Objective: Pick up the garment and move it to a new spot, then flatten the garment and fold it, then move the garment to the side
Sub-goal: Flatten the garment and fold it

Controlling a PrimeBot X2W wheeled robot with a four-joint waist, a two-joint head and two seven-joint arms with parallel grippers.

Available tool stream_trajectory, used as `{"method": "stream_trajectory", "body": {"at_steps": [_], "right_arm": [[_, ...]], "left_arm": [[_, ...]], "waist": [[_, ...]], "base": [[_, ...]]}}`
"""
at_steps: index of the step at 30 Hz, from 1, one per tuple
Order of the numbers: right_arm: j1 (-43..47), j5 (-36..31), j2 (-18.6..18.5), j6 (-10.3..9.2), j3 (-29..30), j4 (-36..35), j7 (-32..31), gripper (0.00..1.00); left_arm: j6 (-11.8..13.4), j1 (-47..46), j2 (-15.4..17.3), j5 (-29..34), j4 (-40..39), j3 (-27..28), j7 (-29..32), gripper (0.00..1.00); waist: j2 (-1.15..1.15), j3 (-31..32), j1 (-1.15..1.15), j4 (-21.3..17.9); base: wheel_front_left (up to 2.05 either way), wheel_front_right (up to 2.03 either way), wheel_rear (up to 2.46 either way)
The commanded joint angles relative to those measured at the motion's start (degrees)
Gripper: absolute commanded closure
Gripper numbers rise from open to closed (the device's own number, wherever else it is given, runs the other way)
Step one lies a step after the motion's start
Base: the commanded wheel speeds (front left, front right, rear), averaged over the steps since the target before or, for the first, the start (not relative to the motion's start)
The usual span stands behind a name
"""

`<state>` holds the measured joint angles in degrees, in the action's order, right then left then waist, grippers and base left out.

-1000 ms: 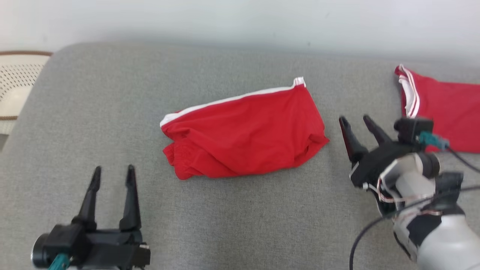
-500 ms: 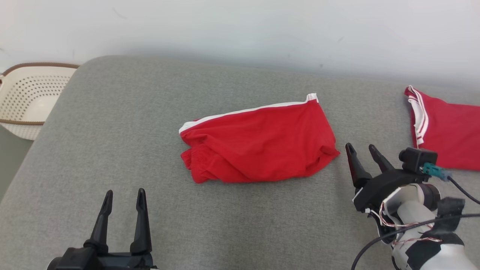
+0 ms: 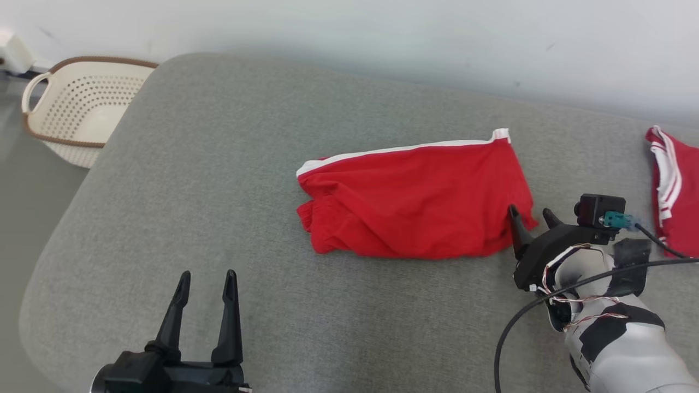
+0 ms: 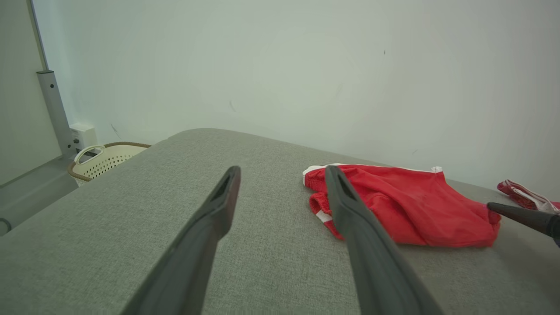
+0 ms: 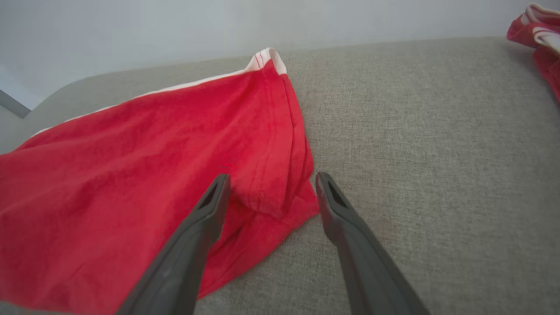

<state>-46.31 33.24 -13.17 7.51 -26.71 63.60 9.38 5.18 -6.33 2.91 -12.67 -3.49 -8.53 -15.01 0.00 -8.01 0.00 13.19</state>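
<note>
The garment [image 3: 415, 207] is a pair of red shorts with a white band, lying crumpled in the middle of the grey cushion [image 3: 218, 164]. My right gripper [image 3: 529, 213] is open at the garment's right end. In the right wrist view its left finger is over the red cloth [image 5: 131, 175] and its right finger over bare cushion, so the right gripper [image 5: 272, 179] straddles the hem corner. My left gripper [image 3: 207, 275] stands open near the cushion's front, left of the garment and apart from it. In the left wrist view the left gripper [image 4: 282, 175] points past the garment's left end.
A second red piece with white stripes [image 3: 674, 191] lies at the cushion's far right edge. A cream perforated basket [image 3: 76, 109] stands on the floor beyond the cushion's left end. A pale wall runs behind the cushion.
The head camera has turned, shifting the whole picture right. My right gripper has moved left, from beside the garment to over its right corner. The left gripper has shifted slightly relative to the garment.
</note>
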Motion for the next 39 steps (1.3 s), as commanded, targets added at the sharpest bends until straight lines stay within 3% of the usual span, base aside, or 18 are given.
{"method": "stream_trajectory", "body": {"at_steps": [1,10,11,12,13,20,27,39], "right_arm": [[-1.06,-2.08,-0.5,-0.04,0.04,1.86,0.67,0.0],[-2.57,-3.95,2.2,-0.03,2.05,8.31,-0.31,0.0],[-2.68,-3.77,2.64,-0.03,2.26,8.5,-0.21,0.2],[-2.77,-3.67,2.99,-0.03,2.41,8.71,-0.08,0.64],[-2.81,-3.74,3.26,-0.03,2.42,8.84,-0.04,1.0],[-1.81,-2.63,4.68,-0.03,2.94,7.71,3.02,1.0],[4.05,1.44,6.15,-0.03,1.75,1.59,3.91,1.0],[16.33,7.27,3.01,-0.03,-1.37,-13.7,1.63,1.0]], "left_arm": [[0.31,-0.76,0.01,-0.89,0.33,-0.14,-0.16,0.0],[0.59,-0.45,-0.01,-0.76,0.44,0.36,-0.16,0.0],[0.62,-0.53,-0.01,-0.73,0.47,0.39,-0.16,0.0],[0.65,-0.65,0.0,-0.72,0.5,0.38,-0.16,0.0],[0.67,-0.72,0.0,-0.71,0.55,0.33,-0.16,0.0],[0.55,-0.43,0.0,-0.29,1.11,0.56,-0.16,0.0],[0.0,1.06,0.0,0.62,1.44,1.65,-0.16,0.0],[-0.3,3.15,0.0,1.06,1.93,1.79,-0.16,0.0]], "waist": [[0.0,-0.95,0.0,1.39],[0.0,-1.4,0.0,1.76],[0.0,-1.44,0.0,1.69],[0.0,-1.46,0.0,1.61],[0.0,-1.48,0.0,1.52],[0.0,-0.52,0.0,0.64],[0.0,2.09,0.0,-1.37],[0.0,4.57,0.0,-5.04]], "base": [[0.0,0.0,0.0],[0.0,0.0,0.0],[0.0,0.0,0.0],[0.0,0.0,0.0],[0.0,0.0,0.0],[0.0,0.0,0.0],[0.0,0.0,0.0],[0.0,0.0,0.0]]}}
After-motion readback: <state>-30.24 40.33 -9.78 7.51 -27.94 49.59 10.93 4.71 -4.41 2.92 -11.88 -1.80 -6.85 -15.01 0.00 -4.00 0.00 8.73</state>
